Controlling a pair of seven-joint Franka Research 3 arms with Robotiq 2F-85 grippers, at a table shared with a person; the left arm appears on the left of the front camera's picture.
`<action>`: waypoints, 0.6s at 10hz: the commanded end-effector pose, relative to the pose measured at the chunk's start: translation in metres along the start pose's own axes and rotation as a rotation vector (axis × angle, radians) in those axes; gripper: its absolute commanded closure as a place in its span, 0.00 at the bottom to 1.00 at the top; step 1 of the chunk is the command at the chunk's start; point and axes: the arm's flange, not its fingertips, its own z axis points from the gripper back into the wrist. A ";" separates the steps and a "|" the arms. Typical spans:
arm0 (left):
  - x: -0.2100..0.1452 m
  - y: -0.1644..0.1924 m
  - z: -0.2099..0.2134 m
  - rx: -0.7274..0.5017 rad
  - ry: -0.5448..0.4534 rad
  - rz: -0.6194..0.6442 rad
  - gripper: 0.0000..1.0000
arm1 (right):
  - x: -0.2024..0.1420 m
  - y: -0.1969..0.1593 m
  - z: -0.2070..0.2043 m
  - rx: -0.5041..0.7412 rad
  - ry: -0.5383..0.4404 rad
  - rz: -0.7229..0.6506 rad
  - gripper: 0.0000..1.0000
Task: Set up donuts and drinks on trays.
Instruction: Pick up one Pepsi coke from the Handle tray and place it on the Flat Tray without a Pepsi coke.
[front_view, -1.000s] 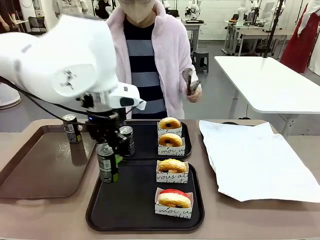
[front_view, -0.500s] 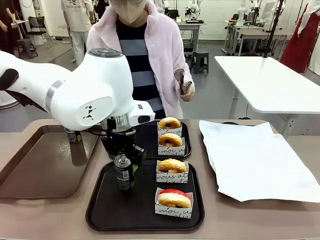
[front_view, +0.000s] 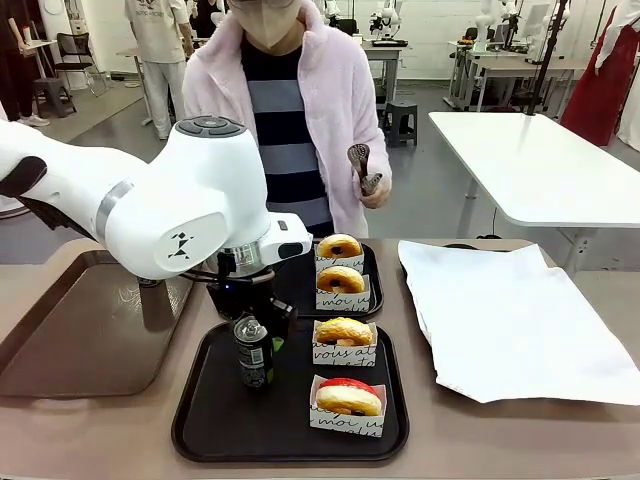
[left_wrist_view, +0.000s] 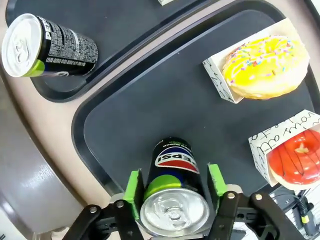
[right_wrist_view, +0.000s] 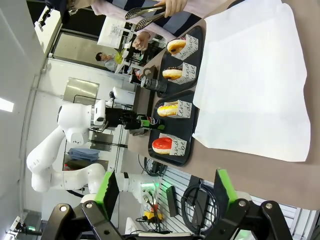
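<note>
Two black trays lie mid-table, the near tray and the far tray. A dark can stands upright on the near tray's left half. My left gripper straddles it from behind. In the left wrist view the green pads flank the can with thin gaps, so my left gripper is open. On the near tray sit a yellow sprinkled donut and a red donut in paper holders. The far tray carries two golden donuts and another can. My right gripper is open and holds nothing.
A large brown tray lies at the left. White paper covers the table's right side. Across the table a person stands holding metal tongs at chest height.
My left arm carried the can rightward from the near tray's left edge and set it on that tray. The jaws have since eased off the can. The person's tongs shifted slightly left.
</note>
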 end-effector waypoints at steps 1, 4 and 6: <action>-0.001 -0.003 0.003 0.005 -0.031 0.029 0.00 | 0.003 0.002 0.000 0.026 -0.018 0.016 0.00; -0.001 0.003 0.017 -0.003 -0.029 0.086 0.00 | 0.003 0.002 0.000 0.026 -0.018 0.016 0.00; -0.002 0.007 0.056 0.008 -0.023 0.100 0.00 | 0.003 0.002 0.000 0.026 -0.018 0.016 0.00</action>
